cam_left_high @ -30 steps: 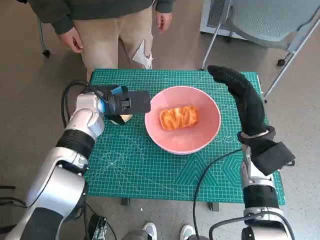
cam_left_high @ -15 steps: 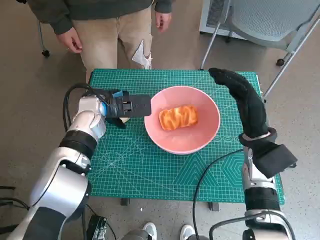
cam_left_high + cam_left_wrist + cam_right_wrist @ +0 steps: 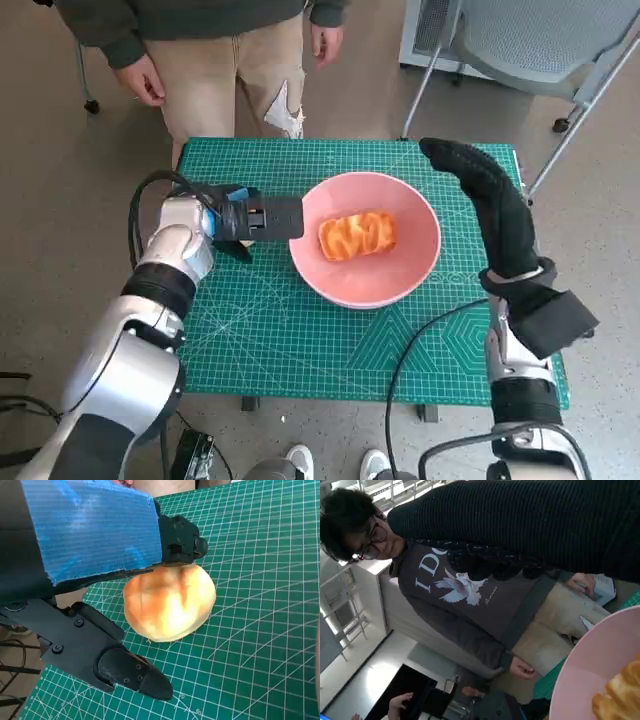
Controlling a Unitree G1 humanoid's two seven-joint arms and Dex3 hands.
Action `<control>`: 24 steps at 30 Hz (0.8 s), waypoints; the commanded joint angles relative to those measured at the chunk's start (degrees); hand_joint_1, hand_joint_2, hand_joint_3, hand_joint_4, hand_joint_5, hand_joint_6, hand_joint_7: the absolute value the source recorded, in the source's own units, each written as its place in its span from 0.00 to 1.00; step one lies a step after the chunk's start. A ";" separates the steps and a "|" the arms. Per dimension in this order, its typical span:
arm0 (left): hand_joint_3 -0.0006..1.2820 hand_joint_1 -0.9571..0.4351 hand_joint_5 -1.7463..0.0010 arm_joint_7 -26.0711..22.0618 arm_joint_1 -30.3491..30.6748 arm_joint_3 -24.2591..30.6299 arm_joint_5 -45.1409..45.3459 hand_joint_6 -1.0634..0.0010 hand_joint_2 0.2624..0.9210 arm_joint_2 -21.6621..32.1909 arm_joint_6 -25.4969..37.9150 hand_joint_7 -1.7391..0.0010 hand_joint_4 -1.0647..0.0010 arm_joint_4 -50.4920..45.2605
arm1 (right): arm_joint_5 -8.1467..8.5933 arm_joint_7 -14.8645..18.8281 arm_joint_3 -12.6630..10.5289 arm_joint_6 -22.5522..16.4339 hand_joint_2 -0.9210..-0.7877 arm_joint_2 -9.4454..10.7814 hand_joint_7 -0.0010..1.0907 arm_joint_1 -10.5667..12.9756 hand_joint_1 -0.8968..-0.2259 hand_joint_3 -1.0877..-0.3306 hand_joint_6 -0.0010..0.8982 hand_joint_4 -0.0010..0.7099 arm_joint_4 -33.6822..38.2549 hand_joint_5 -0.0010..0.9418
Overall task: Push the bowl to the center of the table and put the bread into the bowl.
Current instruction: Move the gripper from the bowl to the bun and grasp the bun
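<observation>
Bright even daylight, soft shadows, sharp focus, wide-angle edge distortion

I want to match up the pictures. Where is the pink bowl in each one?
Head view: the pink bowl sits mid-table on the green mat, a braided bread inside.
Left wrist view: not in it; only a round bun under the left hand.
Right wrist view: its rim fills one corner.
Shared landmark: the green mat.
</observation>
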 commanded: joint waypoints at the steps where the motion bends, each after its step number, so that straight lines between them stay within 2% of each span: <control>1: 0.00 0.48 0.77 1.20 -1.53 0.33 -0.38 0.78 0.71 0.05 0.07 1.00 0.72 0.38 | 0.22 0.51 0.29 1.19 0.00 -0.37 0.44 1.88 0.31 0.32 0.00 0.26 -0.81 0.00; 2: 0.00 0.52 0.62 2.49 -1.30 0.76 -0.70 0.76 0.72 -0.11 0.54 0.99 0.70 0.26 | 0.19 0.48 0.30 1.27 0.00 -0.37 0.44 1.93 0.31 0.32 0.00 0.26 -0.99 0.00; 4: 0.02 0.73 0.47 5.12 -0.75 1.36 -1.11 0.66 0.86 -0.42 1.22 0.97 0.52 0.14 | 0.22 0.50 0.32 1.41 0.00 -0.37 0.44 2.01 0.31 0.32 0.00 0.26 -1.24 0.00; 5: 0.02 0.82 0.42 6.20 -0.49 1.52 -1.20 0.57 0.89 -0.55 1.40 0.95 0.43 0.14 | 0.26 0.53 0.32 1.47 0.00 -0.37 0.44 2.04 0.31 0.32 0.00 0.27 -1.33 0.00; 6: 0.03 0.85 0.41 7.90 -0.07 1.64 -1.21 0.54 0.90 -0.75 1.59 0.94 0.40 0.19 | 0.33 0.60 0.31 1.52 0.00 -0.37 0.44 2.06 0.31 0.32 0.00 0.27 -1.35 0.00; 7: 0.09 0.89 0.38 9.10 0.20 1.71 -1.23 0.49 0.87 -0.90 1.72 0.88 0.36 0.24 | 0.37 0.65 0.30 1.57 0.00 -0.38 0.44 2.08 0.31 0.32 0.00 0.27 -1.38 0.00; 8: 0.21 0.92 0.34 11.17 0.74 1.57 -1.01 0.47 0.76 -1.05 1.57 0.82 0.34 0.27 | 0.46 0.75 0.31 1.62 0.00 -0.38 0.44 2.17 0.31 0.32 0.00 0.27 -1.51 0.00; 9: 0.28 0.84 0.31 12.64 1.11 1.45 -0.86 0.45 0.73 -1.16 1.44 0.62 0.37 0.32 | 0.52 0.82 0.32 1.67 0.00 -0.38 0.44 2.25 0.31 0.32 0.00 0.27 -1.61 0.00; 12: 0.33 0.74 0.23 16.63 2.22 0.44 0.15 0.43 0.71 -1.16 0.20 0.45 0.40 0.58 | 0.72 1.01 0.31 1.86 0.00 -0.45 0.44 2.39 0.31 0.32 0.00 0.27 -1.88 0.00; 15: 0.34 0.71 0.20 18.58 2.82 -0.50 0.96 0.42 0.72 -0.92 -1.06 0.40 0.42 0.94 | 0.95 1.21 0.31 2.17 0.00 -0.57 0.44 2.49 0.31 0.32 0.00 0.27 -2.15 0.00; 19: 0.31 0.69 0.25 19.19 3.11 -1.14 1.34 0.39 0.76 -0.58 -2.18 0.31 0.47 1.33 | 1.27 1.43 0.32 2.50 0.00 -0.63 0.44 2.64 0.31 0.32 0.00 0.26 -2.53 0.00; 24: 0.25 0.69 0.25 18.84 3.10 -1.21 1.06 0.38 0.82 -0.47 -2.57 0.32 0.48 1.79 | 1.44 1.60 0.21 2.73 0.00 -0.77 0.44 2.56 0.31 0.32 0.00 0.26 -2.59 0.00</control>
